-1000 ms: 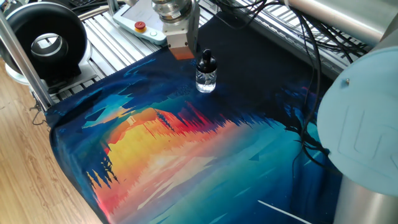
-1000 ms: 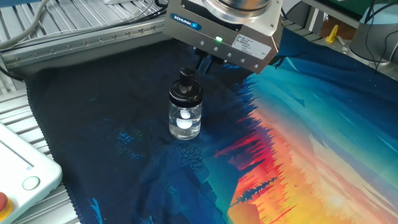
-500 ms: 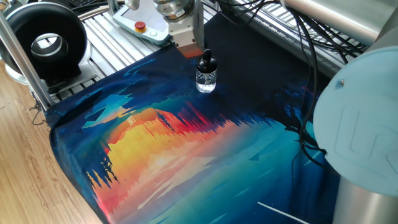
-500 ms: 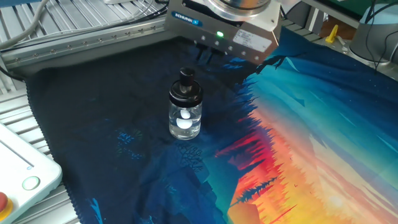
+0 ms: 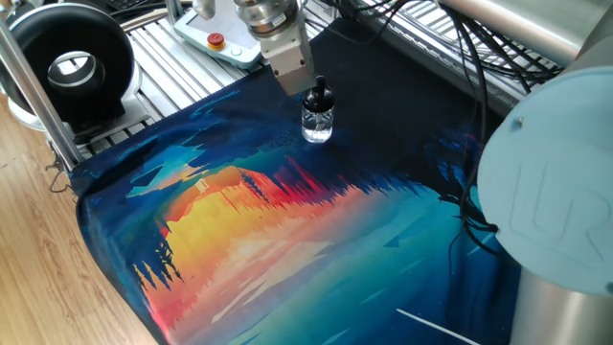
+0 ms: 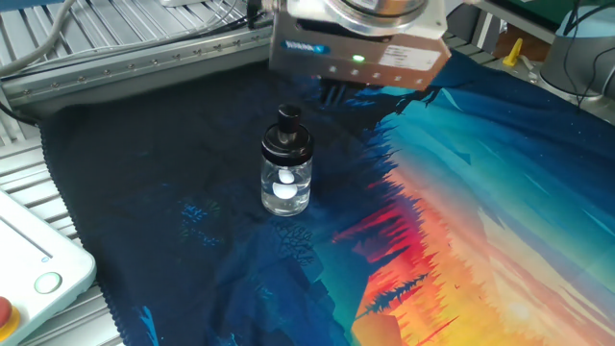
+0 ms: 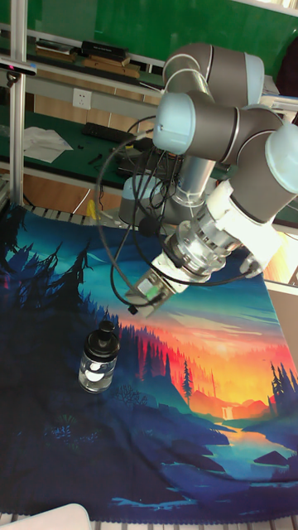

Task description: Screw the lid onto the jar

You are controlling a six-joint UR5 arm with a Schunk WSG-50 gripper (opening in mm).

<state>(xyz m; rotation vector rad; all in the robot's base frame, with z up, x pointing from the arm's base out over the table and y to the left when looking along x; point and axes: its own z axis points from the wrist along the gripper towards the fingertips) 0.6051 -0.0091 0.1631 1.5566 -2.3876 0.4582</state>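
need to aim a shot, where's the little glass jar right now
The jar stands upright on the dark blue part of the printed cloth, lid on its neck, just in front of the gripper.

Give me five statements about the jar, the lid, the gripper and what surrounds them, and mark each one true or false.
1. The lid sits on top of the jar. True.
2. The jar lies on its side. False: it stands upright on the printed cloth.
3. The gripper is clamped on the lid. False: it hangs beside the jar and touches neither jar nor lid.
4. Small white things lie inside the jar. True.
5. The red button rests on the cloth beside the jar. False: it sits on a light-coloured handheld unit on the metal slats beyond the cloth's edge.
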